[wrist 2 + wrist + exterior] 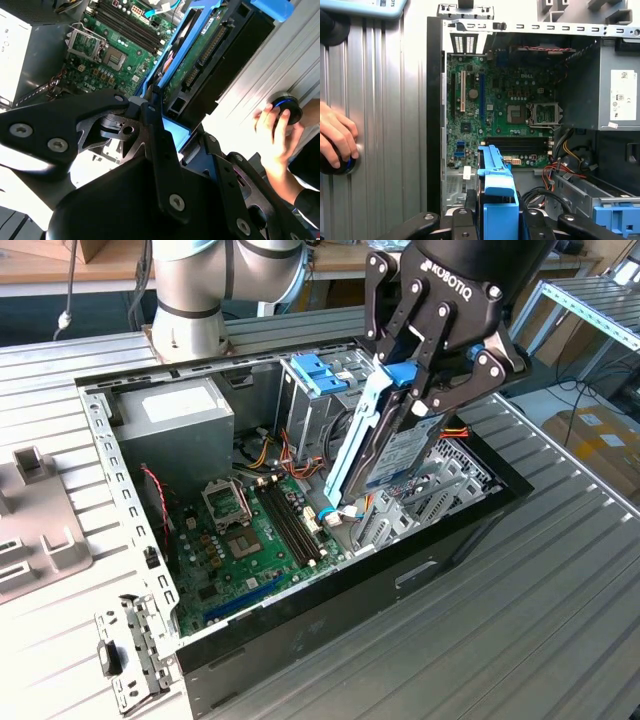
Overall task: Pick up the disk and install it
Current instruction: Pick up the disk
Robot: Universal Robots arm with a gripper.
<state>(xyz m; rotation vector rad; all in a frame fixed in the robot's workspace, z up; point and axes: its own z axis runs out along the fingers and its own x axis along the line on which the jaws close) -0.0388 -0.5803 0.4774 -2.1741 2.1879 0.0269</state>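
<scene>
The disk [408, 452], a grey drive with a white-and-blue label in a light-blue carrier rail [358, 445], hangs tilted on edge above the open computer case [400, 575]. Its low end is near the motherboard's edge. My gripper [432, 380] is shut on the disk's upper end, one black finger on each side. In the second wrist view the disk's green circuit side [200, 52] shows past my gripper [175, 125]. In the first wrist view the blue carrier [496, 175] sticks out from my gripper [497, 220] over the case.
Inside the case lie the green motherboard [250, 530], a grey power-supply box [175, 425] and a metal drive cage with a blue latch [320, 373]. A person's hand [335, 135] rests on a round black knob on the ribbed table. Loose grey parts [40, 540] lie at the exterior view's left.
</scene>
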